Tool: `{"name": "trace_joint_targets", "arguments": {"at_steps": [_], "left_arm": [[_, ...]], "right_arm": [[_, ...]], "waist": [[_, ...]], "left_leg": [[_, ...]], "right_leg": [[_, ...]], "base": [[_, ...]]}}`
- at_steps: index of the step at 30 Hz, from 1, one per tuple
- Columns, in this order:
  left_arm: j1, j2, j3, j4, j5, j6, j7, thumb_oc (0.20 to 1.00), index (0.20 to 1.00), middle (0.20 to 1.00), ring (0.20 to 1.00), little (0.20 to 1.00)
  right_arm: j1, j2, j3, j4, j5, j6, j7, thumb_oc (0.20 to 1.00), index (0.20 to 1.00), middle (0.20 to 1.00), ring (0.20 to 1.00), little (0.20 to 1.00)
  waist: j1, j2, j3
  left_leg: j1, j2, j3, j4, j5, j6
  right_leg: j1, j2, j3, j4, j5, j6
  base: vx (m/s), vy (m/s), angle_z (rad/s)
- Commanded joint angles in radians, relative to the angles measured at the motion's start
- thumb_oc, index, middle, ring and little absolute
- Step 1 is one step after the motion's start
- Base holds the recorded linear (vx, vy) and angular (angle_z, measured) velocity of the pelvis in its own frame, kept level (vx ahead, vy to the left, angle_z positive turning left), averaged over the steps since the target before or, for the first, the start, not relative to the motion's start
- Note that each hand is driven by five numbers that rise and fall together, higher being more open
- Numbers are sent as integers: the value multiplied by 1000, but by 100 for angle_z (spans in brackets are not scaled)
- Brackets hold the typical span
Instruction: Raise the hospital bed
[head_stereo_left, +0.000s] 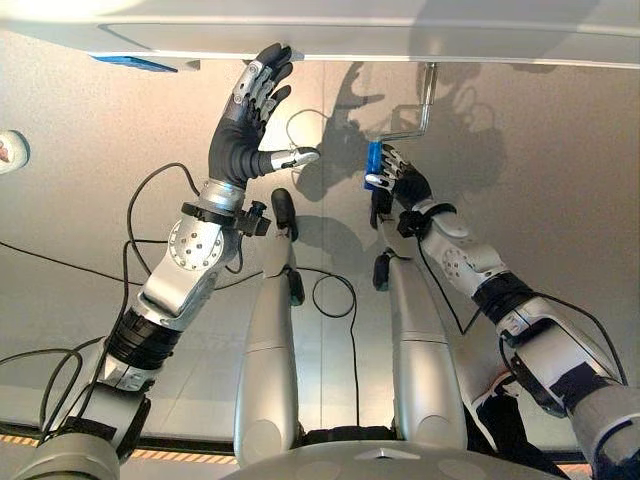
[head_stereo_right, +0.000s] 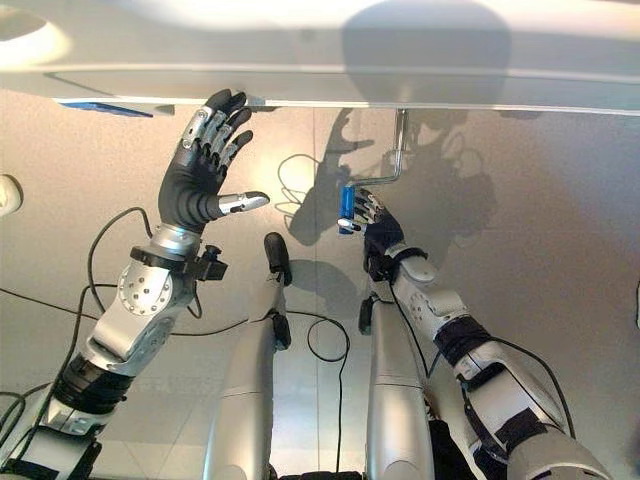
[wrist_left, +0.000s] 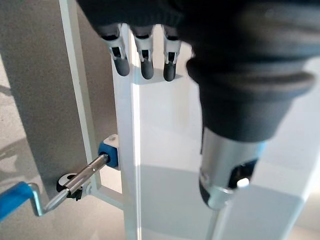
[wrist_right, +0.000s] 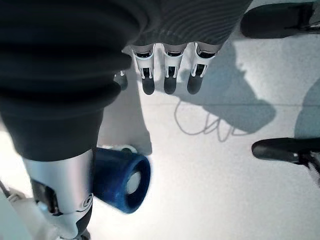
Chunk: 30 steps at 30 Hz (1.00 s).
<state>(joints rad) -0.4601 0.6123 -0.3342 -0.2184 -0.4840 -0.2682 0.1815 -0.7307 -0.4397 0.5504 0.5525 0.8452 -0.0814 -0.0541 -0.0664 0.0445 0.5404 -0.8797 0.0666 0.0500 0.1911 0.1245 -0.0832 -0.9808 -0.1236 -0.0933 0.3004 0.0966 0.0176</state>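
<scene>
Hospital bed's white frame (head_stereo_left: 400, 40) ran across the top of the left eye view, its crank handle (head_stereo_left: 373, 165) hanging below with the blue grip at the right hand (head_stereo_left: 398, 182). Left hand (head_stereo_right: 205, 160) in the right eye view lay flat, fingers straight against the frame's edge, probably bracing. Right wrist view showed fingers (wrist_right: 170, 80) extended, thumb beside the grip, not yet clasping it.

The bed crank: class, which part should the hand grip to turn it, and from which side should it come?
Grip the blue handle at the crank's free end, probably wrapping from the side: it is a round sleeve offset from the shaft. The right hand is at it; the left hand rests against the bed frame.
</scene>
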Motion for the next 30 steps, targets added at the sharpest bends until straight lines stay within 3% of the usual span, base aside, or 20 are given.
{"name": "trace_joint_targets", "arguments": {"at_steps": [1, 17, 18, 19, 20, 30], "left_arm": [[16, 8, 7, -109, 27, -38, 6, 1000, 1000, 1000, 1000, 1000], [12, -4, 4, -107, 20, -38, 13, 1000, 1000, 1000, 1000, 1000], [13, -6, 5, -108, 22, -35, 12, 1000, 1000, 1000, 1000, 1000], [13, -6, 6, -108, 22, -35, 12, 1000, 1000, 1000, 1000, 1000], [14, -6, 6, -109, 23, -35, 11, 1000, 1000, 1000, 1000, 1000], [15, -5, 4, -119, 21, -39, 14, 1000, 1000, 1000, 1000, 1000]], "right_arm": [[-8, 12, 18, -36, 14, -13, -3, 1000, 1000, 1000, 1000, 1000], [-71, 44, -3, 64, 12, -13, -31, 1000, 1000, 1000, 1000, 1000], [-73, 45, -1, 62, 9, -12, -31, 398, 398, 398, 398, 398], [-73, 45, -1, 62, 9, -12, -31, 260, 260, 260, 260, 260], [-75, 45, 0, 54, 10, -13, -30, 200, 200, 200, 200, 200], [-70, 46, -2, 53, 14, -17, -31, 200, 200, 200, 200, 200]], "waist": [[2, -17, -20], [5, -8, -20], [4, -7, -20], [4, -7, -20], [4, -7, -20], [5, -5, -20]], "left_leg": [[-45, -17, -33, 98, -73, -6], [-40, -17, -32, 90, -74, -4], [-41, -18, -32, 92, -75, -5], [-41, -18, -32, 92, -75, -5], [-42, -18, -31, 92, -75, -4], [-43, -18, -33, 91, -76, -3]], "right_leg": [[44, -38, 27, -58, -12, 133], [46, -35, 31, -58, -13, 132], [45, -36, 30, -58, -13, 132], [45, -36, 30, -58, -13, 132], [43, -36, 29, -57, -14, 131], [42, -35, 30, -54, -14, 132]], "base": [[0, 0, 0], [0, 0, 0], [0, 0, 0], [0, 0, 0], [0, 0, 0], [0, 0, 0]]}}
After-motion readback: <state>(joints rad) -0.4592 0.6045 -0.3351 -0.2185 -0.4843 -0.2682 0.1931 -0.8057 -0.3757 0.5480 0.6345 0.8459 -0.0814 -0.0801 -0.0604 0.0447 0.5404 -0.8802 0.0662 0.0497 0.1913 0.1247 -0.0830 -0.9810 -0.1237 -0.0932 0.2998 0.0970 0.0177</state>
